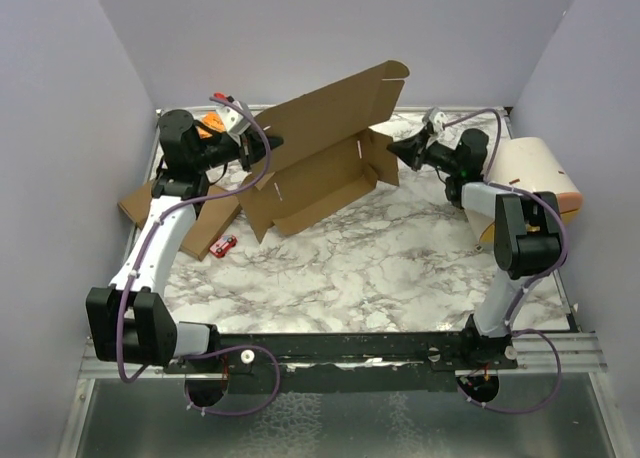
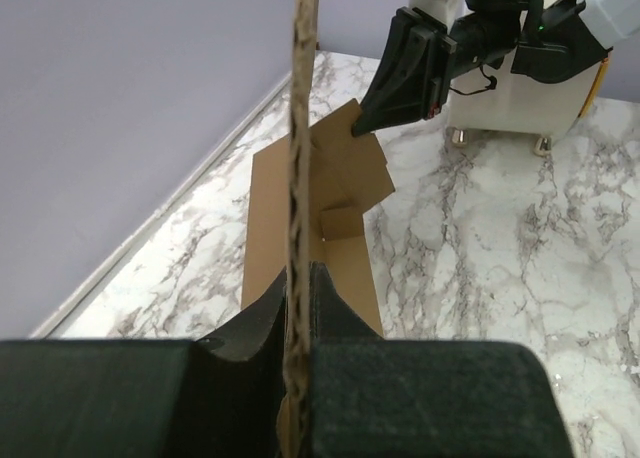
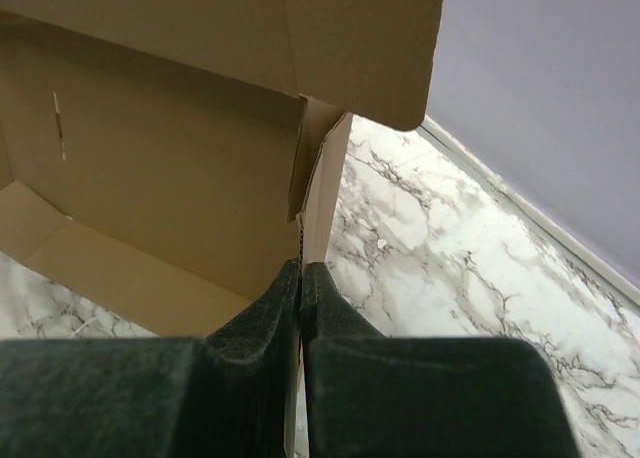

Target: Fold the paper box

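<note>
I have the paper box (image 1: 320, 173) toward the back middle of the marble table (image 1: 400, 268), half raised; its tall rear panel leans upward, and a lower tray section with small slits lies open toward me.

My left gripper (image 1: 270, 142) is clamped on the box's left edge; in the left wrist view the corrugated edge runs straight up between the pads, pinched with no gap. My right gripper (image 1: 393, 149) is clamped on the narrow side flap at the box's right end; its wrist view shows that thin edge squeezed between the 2 fingers. So both ends are held at once.

I judge the sheet to be light, and stiff only across its panels; it should hinge easily at the scored creases and kink anywhere else if I force it. The brown face looks smooth, so a shallow pinch could slide off. The tall panel is wide and held only at its left edge, and I expect it to sway.

The best holds, as I see it, are close to a crease, deep on an edge, 1 at each end. A separate flat cardboard piece (image 1: 165, 210) lies at the left, right next to the box.
</note>
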Robot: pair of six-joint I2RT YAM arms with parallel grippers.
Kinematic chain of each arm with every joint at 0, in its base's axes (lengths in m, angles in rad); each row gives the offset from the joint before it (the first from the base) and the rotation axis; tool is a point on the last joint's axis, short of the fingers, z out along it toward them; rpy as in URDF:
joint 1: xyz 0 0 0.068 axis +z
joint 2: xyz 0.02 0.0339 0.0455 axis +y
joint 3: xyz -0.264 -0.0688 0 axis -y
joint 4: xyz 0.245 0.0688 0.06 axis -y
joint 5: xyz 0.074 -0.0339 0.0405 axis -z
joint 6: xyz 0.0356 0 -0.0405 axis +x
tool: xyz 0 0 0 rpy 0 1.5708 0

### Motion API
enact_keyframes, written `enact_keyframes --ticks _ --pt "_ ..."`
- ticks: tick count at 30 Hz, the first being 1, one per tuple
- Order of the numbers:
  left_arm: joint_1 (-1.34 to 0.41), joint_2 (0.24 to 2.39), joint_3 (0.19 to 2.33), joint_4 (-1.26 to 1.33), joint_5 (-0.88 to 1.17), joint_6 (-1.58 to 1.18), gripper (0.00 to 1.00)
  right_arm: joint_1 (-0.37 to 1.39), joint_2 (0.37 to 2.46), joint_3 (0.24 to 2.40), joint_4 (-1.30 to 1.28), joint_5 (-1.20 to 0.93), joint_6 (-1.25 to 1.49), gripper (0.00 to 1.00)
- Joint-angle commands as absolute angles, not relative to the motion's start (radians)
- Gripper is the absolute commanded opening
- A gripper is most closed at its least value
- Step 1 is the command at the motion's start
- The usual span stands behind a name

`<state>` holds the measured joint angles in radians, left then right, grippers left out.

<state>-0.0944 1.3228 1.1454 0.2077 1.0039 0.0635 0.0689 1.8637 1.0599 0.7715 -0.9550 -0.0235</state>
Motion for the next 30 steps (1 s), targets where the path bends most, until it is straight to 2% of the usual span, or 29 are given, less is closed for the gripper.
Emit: enact_keyframes --ticks 1,9,19,24,30 --pt "-0.111 1.286 1.091 0.199 1.017 0.063 0.0 0.078 1.796 0.957 0.986 -1.006 0.003 0.01" --pt "-0.132 1.245 1.035 0.178 1.023 0.074 0.0 0.078 1.761 0.823 1.065 -1.014 0.014 0.02" --pt "-0.133 1.216 1.011 0.126 0.987 0.054 0.0 0.078 1.717 0.758 1.026 -1.064 -0.028 0.07" --pt "-0.133 1.223 1.043 0.078 0.979 0.076 0.0 0.078 1.706 0.795 0.954 -1.099 -0.04 0.15" --pt "-0.133 1.213 1.049 0.05 0.965 0.102 0.0 0.063 1.697 0.894 0.703 -1.148 -0.136 0.29"
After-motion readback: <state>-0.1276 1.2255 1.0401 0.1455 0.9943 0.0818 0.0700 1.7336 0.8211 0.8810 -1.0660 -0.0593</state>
